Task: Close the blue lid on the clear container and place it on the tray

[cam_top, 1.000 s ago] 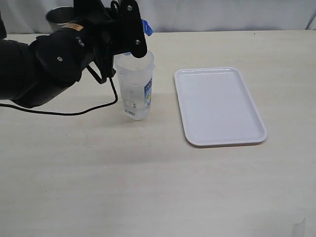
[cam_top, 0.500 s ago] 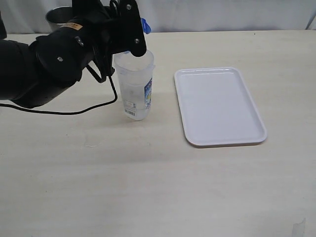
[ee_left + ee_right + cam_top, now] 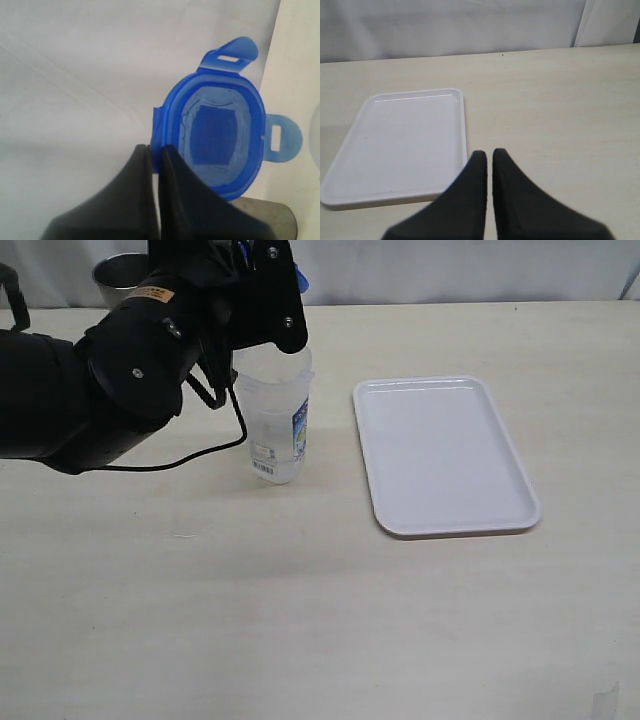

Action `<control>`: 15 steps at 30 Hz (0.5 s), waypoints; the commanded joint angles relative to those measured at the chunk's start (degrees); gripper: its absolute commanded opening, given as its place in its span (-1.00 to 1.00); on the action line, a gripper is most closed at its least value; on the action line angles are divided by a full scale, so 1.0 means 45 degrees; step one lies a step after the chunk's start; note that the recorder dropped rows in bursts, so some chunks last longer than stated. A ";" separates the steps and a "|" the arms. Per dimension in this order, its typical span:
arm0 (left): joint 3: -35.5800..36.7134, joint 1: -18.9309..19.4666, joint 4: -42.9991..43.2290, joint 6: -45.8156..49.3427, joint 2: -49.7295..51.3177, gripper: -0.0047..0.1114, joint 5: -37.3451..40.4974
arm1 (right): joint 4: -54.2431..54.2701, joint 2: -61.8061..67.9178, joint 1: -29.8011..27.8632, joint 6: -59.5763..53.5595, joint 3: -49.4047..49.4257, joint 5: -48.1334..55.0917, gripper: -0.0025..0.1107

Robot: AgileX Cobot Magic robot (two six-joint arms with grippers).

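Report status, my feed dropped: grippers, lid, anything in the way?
Left gripper shut on the blue lid, above the clear container, not seated. Right gripper shut, holding nothing. Nothing between container and the tray.

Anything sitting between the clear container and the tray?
No. Only bare table lies between the clear container and the tray, as the exterior view shows.

I see the clear container (image 3: 275, 430) standing upright on the table (image 3: 300, 620), left of the tray (image 3: 445, 455) and apart from it. The tray lies flat on the table. The left gripper (image 3: 154, 150) grips the blue lid (image 3: 215, 132) by its edge above the container's mouth. The lid appears clear of the mouth, but the left arm (image 3: 100, 390) hides the gap. A cup (image 3: 113, 275) stands behind that arm, at the far left.
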 commanded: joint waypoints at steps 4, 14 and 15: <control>-0.0103 -0.0132 -0.0383 0.0416 -0.0100 -0.92 0.0362 | -0.0110 -0.0018 -0.0050 -0.0105 0.0026 -0.0034 -0.88; -0.0103 -0.0132 -0.0608 0.0416 -0.0100 -0.92 0.0927 | -0.0110 -0.0018 -0.0050 -0.0105 0.0026 -0.0034 -0.88; -0.0103 -0.0132 -0.0639 0.0416 -0.0100 -0.92 0.0927 | -0.0110 -0.0018 -0.0050 -0.0105 0.0026 -0.0034 -0.88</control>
